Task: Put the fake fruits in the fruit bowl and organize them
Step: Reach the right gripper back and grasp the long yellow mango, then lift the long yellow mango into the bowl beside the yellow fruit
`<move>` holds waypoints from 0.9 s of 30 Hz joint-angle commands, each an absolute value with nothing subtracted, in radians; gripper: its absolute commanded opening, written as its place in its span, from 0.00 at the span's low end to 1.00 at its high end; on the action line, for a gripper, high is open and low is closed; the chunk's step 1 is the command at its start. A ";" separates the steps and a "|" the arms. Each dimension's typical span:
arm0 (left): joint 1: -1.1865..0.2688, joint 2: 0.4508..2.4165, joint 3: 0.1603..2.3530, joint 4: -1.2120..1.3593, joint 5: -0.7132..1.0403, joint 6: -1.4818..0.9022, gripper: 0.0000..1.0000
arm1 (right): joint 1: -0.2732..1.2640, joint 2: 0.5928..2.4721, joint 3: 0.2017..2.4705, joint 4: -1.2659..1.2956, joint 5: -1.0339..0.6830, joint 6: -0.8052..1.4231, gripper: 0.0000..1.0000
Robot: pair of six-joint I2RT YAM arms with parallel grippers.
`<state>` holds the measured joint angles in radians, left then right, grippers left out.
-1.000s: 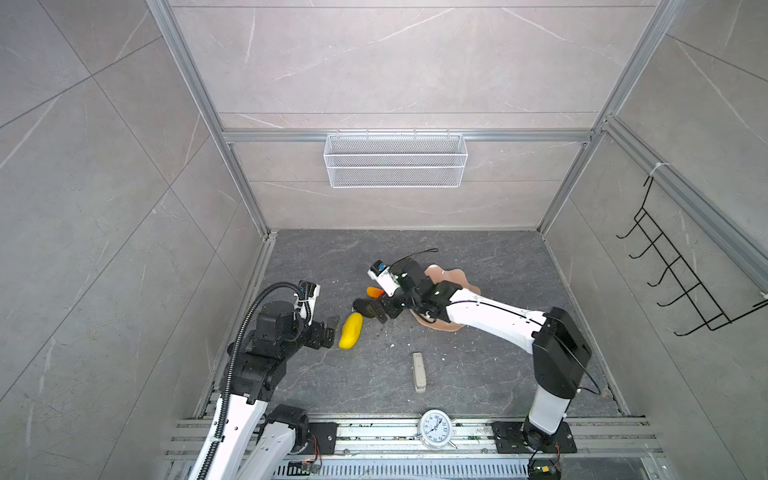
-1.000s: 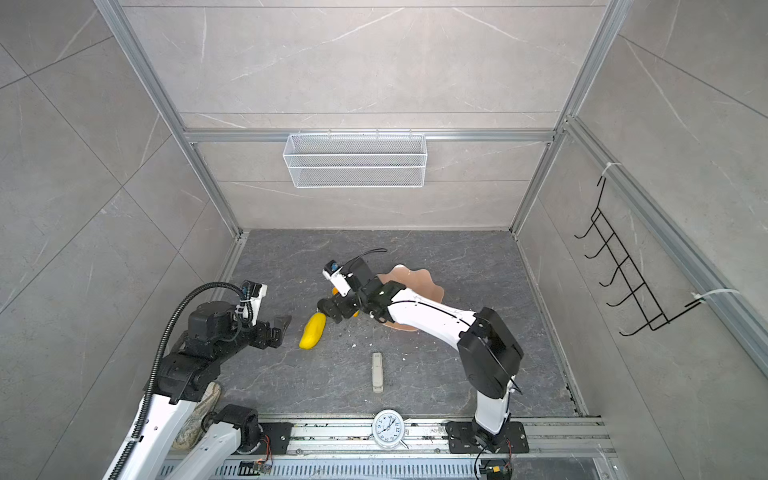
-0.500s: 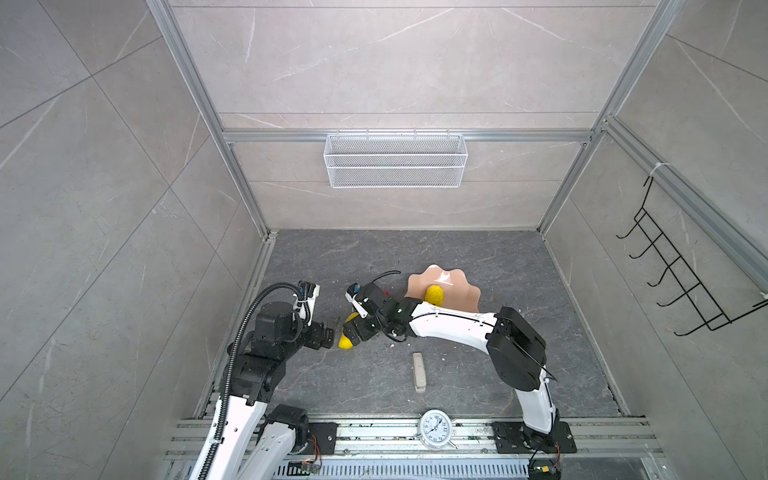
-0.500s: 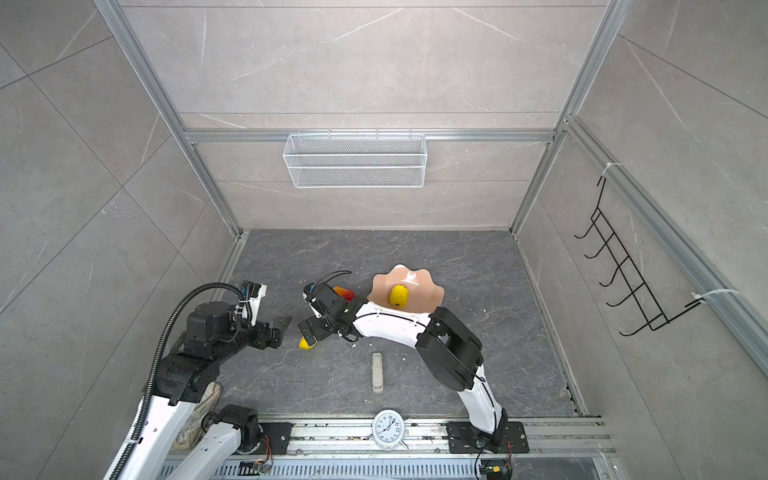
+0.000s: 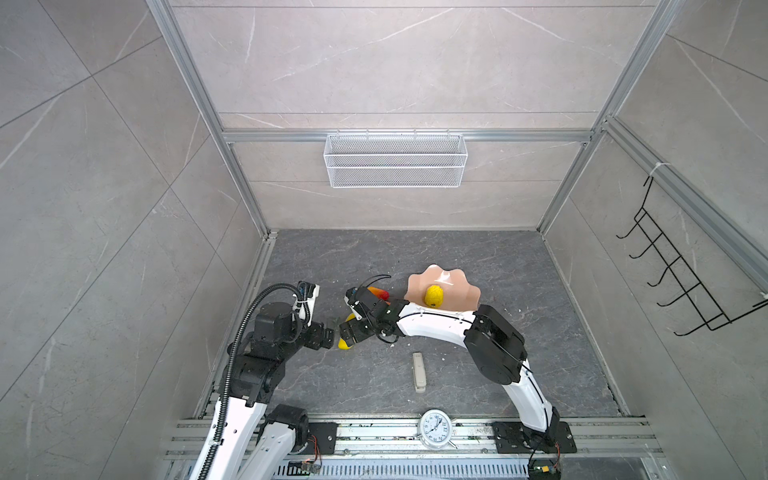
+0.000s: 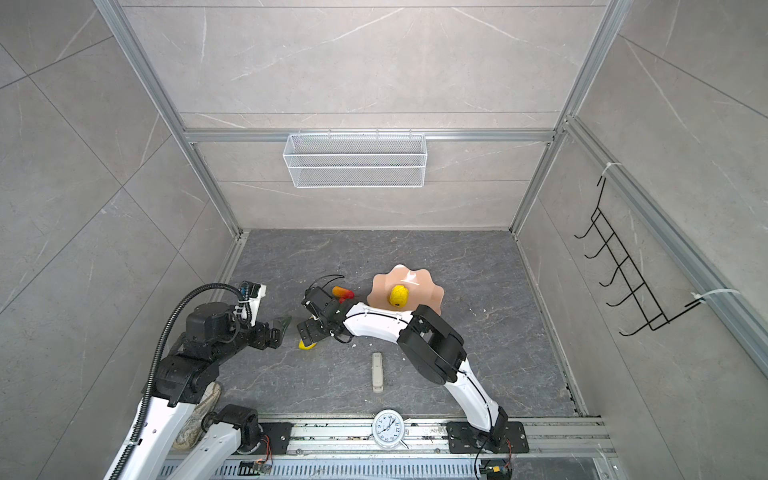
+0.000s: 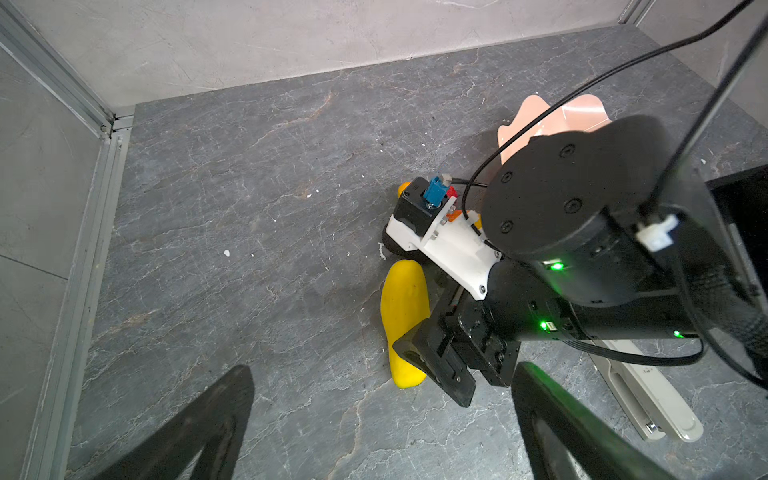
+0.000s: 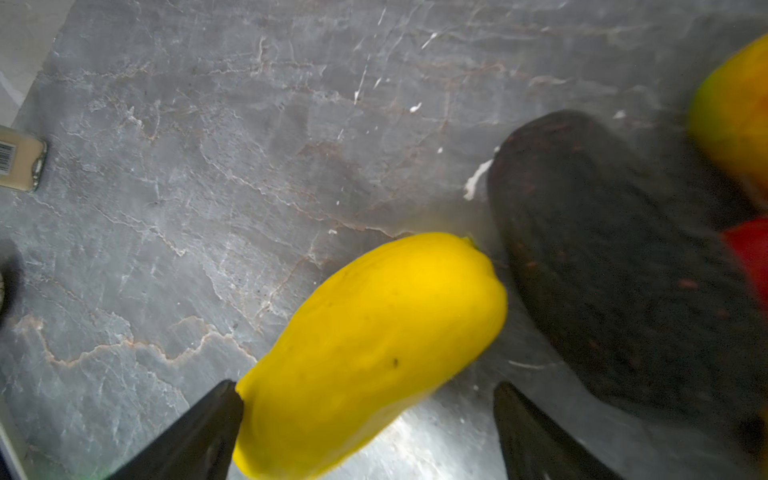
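A: Fruit count?
B: Five fake fruits. One long yellow piece (image 8: 374, 353), one ridged yellow piece (image 5: 433, 295), one black oval (image 8: 615, 270), two red-orange pieces (image 8: 735, 120) (image 8: 752, 257).
A: Containers?
B: One pink bowl (image 5: 457, 284), one wire basket (image 5: 395, 160).
A: Anything else?
B: One beige bar (image 5: 419, 371), one clock (image 5: 435, 429), one hook rack (image 5: 681, 258).

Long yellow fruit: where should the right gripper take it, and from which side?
Grip the long yellow fruit across its narrow middle, from above. It lies flat on the floor, with its long sides free there, while the black fruit crowds one end. The right gripper stands open over the other end.
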<state>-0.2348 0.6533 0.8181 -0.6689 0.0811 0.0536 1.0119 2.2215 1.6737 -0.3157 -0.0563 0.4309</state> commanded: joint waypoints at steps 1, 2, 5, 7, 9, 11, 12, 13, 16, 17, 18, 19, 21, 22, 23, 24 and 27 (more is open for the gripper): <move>-0.231 0.648 0.823 -0.660 0.087 0.069 1.00 | 1.018 2.264 1.704 -0.317 -0.074 0.454 0.92; -0.231 0.648 0.822 -0.659 0.088 0.069 1.00 | 1.018 2.269 1.708 -0.315 -0.076 0.454 0.89; -0.231 0.648 0.822 -0.660 0.088 0.070 1.00 | 1.018 2.277 1.715 -0.314 -0.083 0.451 0.77; -0.232 0.649 0.821 -0.660 0.087 0.070 1.00 | 1.018 2.279 1.715 -0.310 -0.087 0.451 0.71; -0.230 0.646 0.821 -0.660 0.087 0.071 1.00 | 1.017 2.280 1.718 -0.310 -0.090 0.448 0.65; -0.231 0.646 0.821 -0.660 0.086 0.071 1.00 | 1.017 2.279 1.718 -0.312 -0.091 0.445 0.59; -0.232 0.647 0.821 -0.660 0.086 0.073 1.00 | 1.018 2.277 1.717 -0.313 -0.090 0.441 0.55; -0.232 0.646 0.821 -0.660 0.087 0.072 1.00 | 1.017 2.271 1.712 -0.312 -0.090 0.437 0.51; -0.231 0.646 0.821 -0.661 0.087 0.070 1.00 | 1.018 2.246 1.702 -0.310 -0.089 0.417 0.44; -0.232 0.645 0.821 -0.661 0.087 0.071 1.00 | 1.018 2.238 1.696 -0.310 -0.090 0.404 0.42; -0.231 0.645 0.820 -0.661 0.084 0.071 1.00 | 1.018 2.220 1.689 -0.312 -0.092 0.383 0.41; -0.231 0.643 0.821 -0.660 0.087 0.071 1.00 | 1.018 2.199 1.679 -0.314 -0.091 0.361 0.39; -0.232 0.644 0.821 -0.660 0.087 0.070 1.00 | 1.017 2.142 1.646 -0.310 -0.083 0.315 0.37; -0.232 0.645 0.821 -0.660 0.087 0.069 1.00 | 1.017 2.106 1.625 -0.307 -0.077 0.288 0.37; -0.231 0.646 0.821 -0.660 0.087 0.070 1.00 | 1.016 2.069 1.603 -0.307 -0.069 0.263 0.35; -0.231 0.647 0.821 -0.660 0.089 0.071 1.00 | 1.014 2.041 1.584 -0.306 -0.060 0.242 0.35; -0.232 0.648 0.821 -0.660 0.087 0.071 1.00 | 0.992 1.927 1.516 -0.314 -0.052 0.192 0.31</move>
